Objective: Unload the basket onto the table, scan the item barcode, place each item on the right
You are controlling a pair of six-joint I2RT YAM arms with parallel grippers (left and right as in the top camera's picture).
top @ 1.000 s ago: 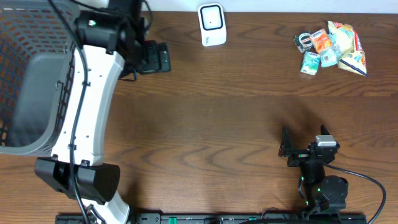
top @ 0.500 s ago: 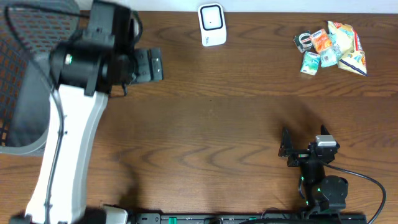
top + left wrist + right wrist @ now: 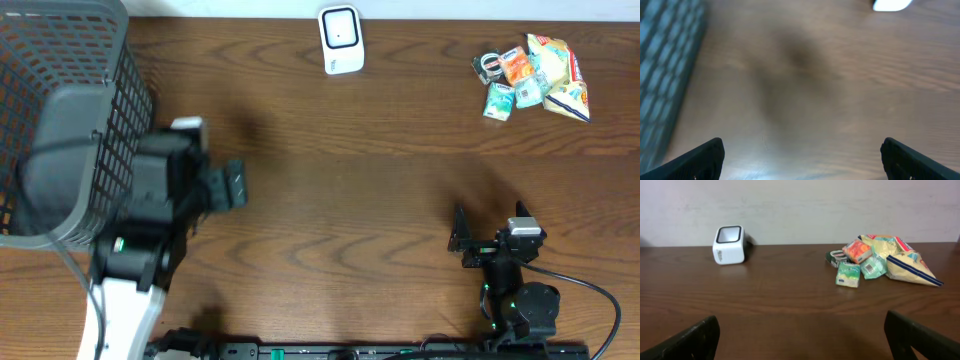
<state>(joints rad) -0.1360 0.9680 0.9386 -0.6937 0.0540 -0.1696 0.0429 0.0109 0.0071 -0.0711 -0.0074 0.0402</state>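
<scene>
A white barcode scanner (image 3: pixel 340 40) stands at the table's far edge; it also shows in the right wrist view as the scanner (image 3: pixel 730 245). The items (image 3: pixel 535 75) lie in a pile at the far right: a yellow bag, teal packets and an orange packet (image 3: pixel 857 251). My left gripper (image 3: pixel 235 185) hangs open and empty over bare wood beside the basket, far from the pile. In its blurred wrist view the left gripper (image 3: pixel 802 162) has only table between its fingers. My right gripper (image 3: pixel 480 240) rests open near the front edge; the right gripper (image 3: pixel 802 340) faces the pile and holds nothing.
A grey mesh basket (image 3: pixel 60 120) fills the far left corner, just left of my left arm; its wall (image 3: pixel 660 65) shows at the left of the wrist view. A pale wall closes off the table's far side.
My left arm has swung back from the far side near the scanner toward the front left, its gripper still open. The right arm has not moved.
</scene>
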